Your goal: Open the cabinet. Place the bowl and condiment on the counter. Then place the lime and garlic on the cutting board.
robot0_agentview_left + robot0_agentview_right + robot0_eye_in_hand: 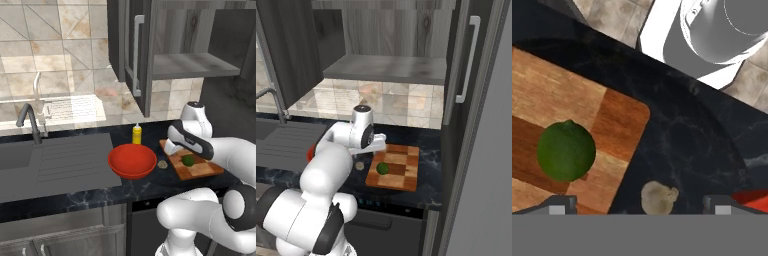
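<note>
Your gripper (pixel 637 200) hangs with its jaws spread wide and holding nothing, just above the garlic (pixel 658 196), which sits on the black counter (pixel 687 135) just off the edge of the cutting board (pixel 572 115). The lime (pixel 566 150) already rests on the board. The cabinet (pixel 165 35) stands open with its shelf bare, and the bowl (pixel 132 161) and condiment (pixel 136 134) are on the counter to the left of the board.

The main risk, as I judge it, is the bulb rolling: it is small and rounded, so if you close off-centre it may squirt out toward the bowl or the near counter edge. Coming down hard could also jam the fingertips on the marble.

Carrying it over, watch the lime; setting the garlic against it could nudge it off the board. The red bowl's rim sits near the garlic's left side, so keep that finger clear.
</note>
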